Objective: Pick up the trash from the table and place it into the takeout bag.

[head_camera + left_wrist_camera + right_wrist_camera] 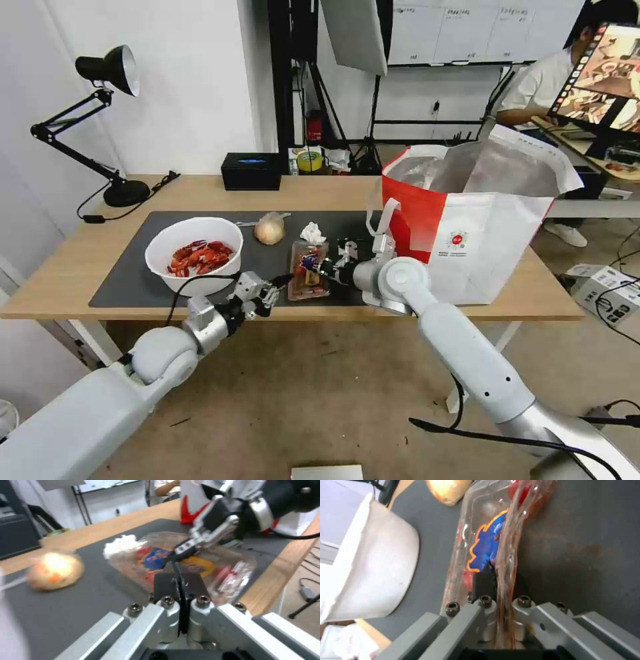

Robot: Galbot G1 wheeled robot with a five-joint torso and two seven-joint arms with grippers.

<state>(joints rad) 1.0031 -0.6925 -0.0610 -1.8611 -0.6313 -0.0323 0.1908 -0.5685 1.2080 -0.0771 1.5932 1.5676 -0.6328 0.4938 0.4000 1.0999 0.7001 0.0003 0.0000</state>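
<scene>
tray [308, 270], clear crinkly plastic with a blue label, lies on the dark mat [133, 280] of the wooden desk [60, 273]. right hand [319, 268] is clamped on its rim; left hand [275, 288] is closed, empty, beside it. boxy foil-lined bag [490, 240] stands right.

Black articulated desk lamp [110, 87] with round base and trailing black cord, standing at the back left corner. Black rectangular box [251, 171] with a small blue mark on top at the far edge, upright, just beside a yellow roll of tape [309, 161]; behind these, black metal stand legs [333, 113] and a white wall-mounted whiteboard [460, 30]. Small white cardboard box [603, 285] with black cables [623, 257] on the floor off to the right.
</scene>
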